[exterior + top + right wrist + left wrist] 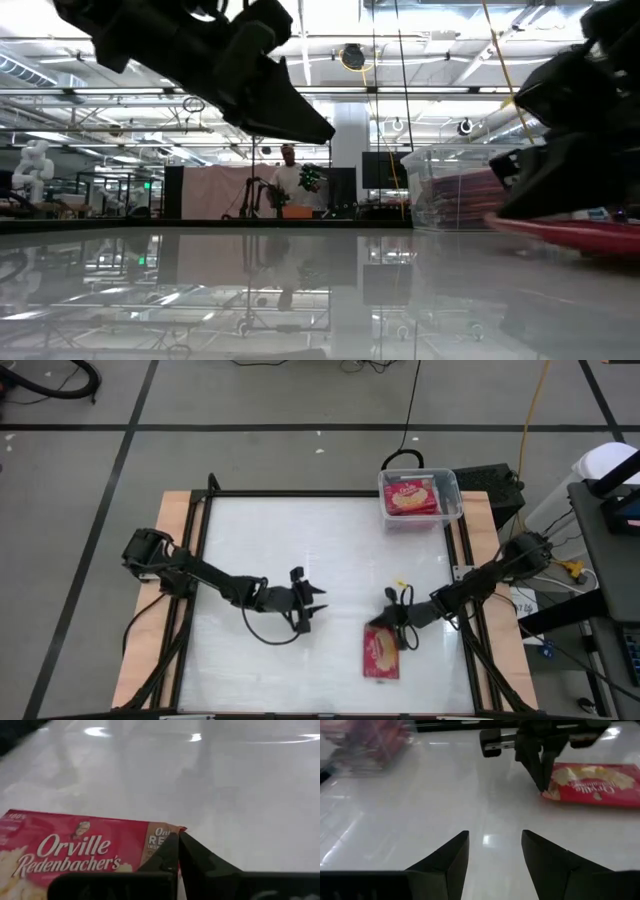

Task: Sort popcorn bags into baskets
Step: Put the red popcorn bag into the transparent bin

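Both arms are dark, near-black, built of slim jointed links with bulkier rounded housings at the shoulders; a black cable loops loose under the left arm point(215, 585), and another curls by the wrist of the right arm point(480, 585); the left gripper point(495, 851) ends in two matte black, wedge-shaped fingers tapering to blunt points; the right gripper point(178, 851) shows the same black angular fingers with flat faces.
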Controlling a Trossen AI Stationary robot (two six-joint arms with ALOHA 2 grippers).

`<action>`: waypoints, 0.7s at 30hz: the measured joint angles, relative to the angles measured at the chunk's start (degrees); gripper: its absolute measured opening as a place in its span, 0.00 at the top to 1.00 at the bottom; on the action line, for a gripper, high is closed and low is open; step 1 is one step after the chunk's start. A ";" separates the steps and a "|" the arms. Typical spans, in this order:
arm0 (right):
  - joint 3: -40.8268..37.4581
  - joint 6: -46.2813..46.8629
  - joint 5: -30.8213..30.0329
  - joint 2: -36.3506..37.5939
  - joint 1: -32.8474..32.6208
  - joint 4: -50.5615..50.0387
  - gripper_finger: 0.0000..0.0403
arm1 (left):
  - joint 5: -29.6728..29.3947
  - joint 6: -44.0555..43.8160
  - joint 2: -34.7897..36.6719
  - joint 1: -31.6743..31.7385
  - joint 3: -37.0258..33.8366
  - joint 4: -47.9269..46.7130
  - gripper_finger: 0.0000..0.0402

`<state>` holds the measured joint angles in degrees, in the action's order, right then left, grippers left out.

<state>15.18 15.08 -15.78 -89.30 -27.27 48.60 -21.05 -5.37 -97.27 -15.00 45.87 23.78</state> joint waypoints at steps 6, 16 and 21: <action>0.00 -1.92 -12.09 0.02 4.16 2.38 1.00 | 0.07 -1.11 0.00 3.53 0.00 0.34 0.54; 0.04 -11.12 -18.12 0.11 9.33 13.92 1.00 | 8.41 -7.11 -0.74 7.09 0.04 4.22 0.40; 0.08 -13.21 -18.95 0.11 10.49 16.90 1.00 | 12.50 -13.25 -5.00 7.18 0.11 12.13 0.24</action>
<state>15.26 1.87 -34.73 -89.19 -16.79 65.50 -8.55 -18.62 -102.28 -7.82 45.97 35.91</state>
